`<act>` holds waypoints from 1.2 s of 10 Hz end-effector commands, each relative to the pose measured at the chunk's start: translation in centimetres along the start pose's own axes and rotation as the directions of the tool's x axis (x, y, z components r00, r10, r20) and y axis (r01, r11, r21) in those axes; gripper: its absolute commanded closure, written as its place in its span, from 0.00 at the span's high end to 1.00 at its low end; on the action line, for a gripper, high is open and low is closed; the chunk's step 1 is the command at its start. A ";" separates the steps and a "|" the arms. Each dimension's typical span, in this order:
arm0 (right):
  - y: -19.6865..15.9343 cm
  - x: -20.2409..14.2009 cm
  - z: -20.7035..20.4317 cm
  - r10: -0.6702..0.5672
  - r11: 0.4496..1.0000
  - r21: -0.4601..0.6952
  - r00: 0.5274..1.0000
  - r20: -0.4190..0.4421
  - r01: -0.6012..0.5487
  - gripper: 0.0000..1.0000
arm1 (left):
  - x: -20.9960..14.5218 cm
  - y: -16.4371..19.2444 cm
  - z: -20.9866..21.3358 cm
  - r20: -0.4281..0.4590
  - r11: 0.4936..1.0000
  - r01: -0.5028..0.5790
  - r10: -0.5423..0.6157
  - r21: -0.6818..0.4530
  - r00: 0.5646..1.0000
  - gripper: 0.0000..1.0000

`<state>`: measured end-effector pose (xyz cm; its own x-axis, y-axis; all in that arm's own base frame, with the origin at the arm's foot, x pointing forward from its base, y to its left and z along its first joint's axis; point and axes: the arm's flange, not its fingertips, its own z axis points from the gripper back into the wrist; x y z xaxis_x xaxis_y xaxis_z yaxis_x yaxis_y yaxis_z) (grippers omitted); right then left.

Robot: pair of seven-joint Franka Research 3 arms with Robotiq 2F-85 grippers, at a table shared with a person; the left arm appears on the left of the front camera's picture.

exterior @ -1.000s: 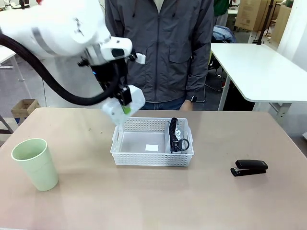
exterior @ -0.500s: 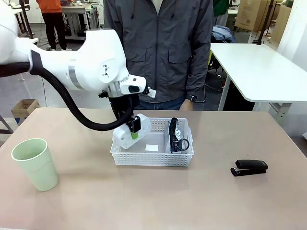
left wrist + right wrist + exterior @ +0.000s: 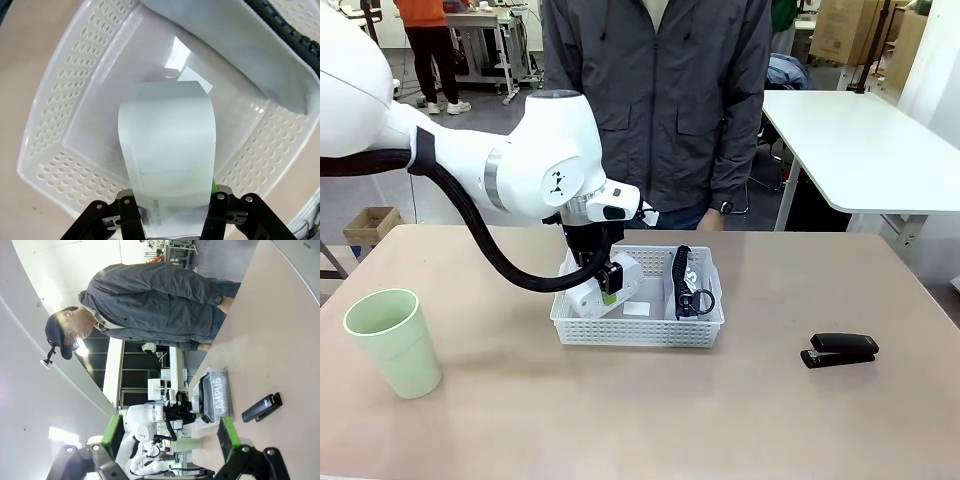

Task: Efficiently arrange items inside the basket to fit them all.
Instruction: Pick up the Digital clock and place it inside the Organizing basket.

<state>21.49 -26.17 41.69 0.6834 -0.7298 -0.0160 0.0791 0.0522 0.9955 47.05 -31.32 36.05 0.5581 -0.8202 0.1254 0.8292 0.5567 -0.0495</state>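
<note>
The beige table point(image 3: 620, 420) carries three things directly on its top. The white perforated basket point(image 3: 638, 333) sits flat around the middle, toward the far side; take it as the dial's centre. The pale green cup point(image 3: 392, 342) stands upright toward 8 o'clock, well apart, near the left edge. The black stapler point(image 3: 839, 349) lies flat toward 4 o'clock, also well apart

The left arm point(image 3: 535, 165) was a rounded white shell with a grey band and a thick black cable point(image 3: 485, 250) looping beneath. The left gripper point(image 3: 609, 288) and right gripper point(image 3: 170, 434) were black, green-padded, with silver screws at the knuckles.
</note>
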 end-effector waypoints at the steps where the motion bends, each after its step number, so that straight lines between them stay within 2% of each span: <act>1: 0.2 0.1 -0.2 0.027 0.999 0.018 1.000 0.011 -0.027 1.00 | 0.2 -0.1 -0.5 -0.007 1.000 0.006 -0.006 0.023 1.000 0.50; 4: 0.2 0.1 -0.2 0.027 0.999 0.018 1.000 0.011 -0.027 1.00 | 0.3 -0.2 -0.7 -0.012 0.999 0.026 -0.026 0.032 1.000 0.50; 5: 0.2 0.1 -0.2 0.027 0.999 0.018 1.000 0.011 -0.027 1.00 | 0.3 -0.3 -0.6 -0.012 0.999 0.034 -0.033 0.023 0.999 0.80; 6: 0.2 0.1 -0.2 0.027 0.999 0.018 1.000 0.011 -0.027 1.00 | 0.3 -0.4 -0.6 -0.014 0.999 0.044 -0.044 0.027 0.999 1.00; 11: 0.2 0.1 -0.2 0.027 0.999 0.018 1.000 0.011 -0.027 1.00 | 0.0 -0.3 0.4 0.025 0.999 0.049 -0.049 0.022 0.998 1.00; 12: 0.2 0.1 -0.2 0.027 0.999 0.018 1.000 0.011 -0.027 1.00 | -0.3 -0.3 2.2 0.074 0.998 0.052 -0.054 0.036 0.996 1.00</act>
<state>21.49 -26.17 41.69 0.6836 -0.7297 -0.0160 0.0789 0.0521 0.9955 47.22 -31.91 36.74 0.5293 -0.8350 0.1505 0.8459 0.5329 -0.0185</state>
